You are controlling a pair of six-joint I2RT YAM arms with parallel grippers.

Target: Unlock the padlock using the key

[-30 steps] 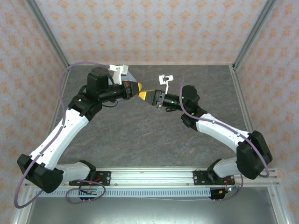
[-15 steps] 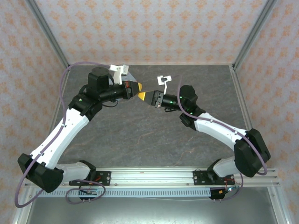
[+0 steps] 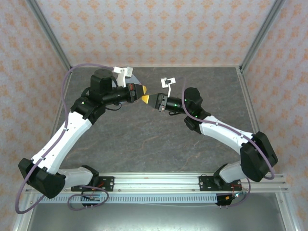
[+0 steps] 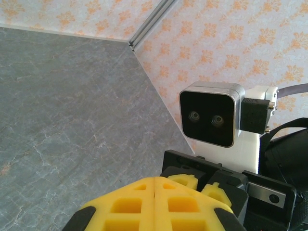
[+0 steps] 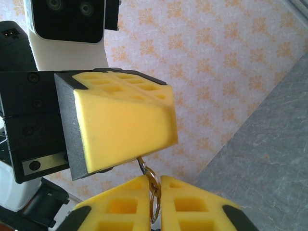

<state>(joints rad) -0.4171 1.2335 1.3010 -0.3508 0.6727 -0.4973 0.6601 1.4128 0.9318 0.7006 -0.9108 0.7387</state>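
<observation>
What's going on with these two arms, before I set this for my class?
Both arms are raised over the table, with their grippers meeting tip to tip. The right gripper is shut on a small metal ring. A bit of metal hooked to the ring runs under the shut left gripper. What the left fingers hold, and whether the padlock is open yet, cannot be told.

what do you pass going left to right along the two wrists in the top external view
left arm's wrist camera → left gripper → right gripper → right arm's wrist camera
</observation>
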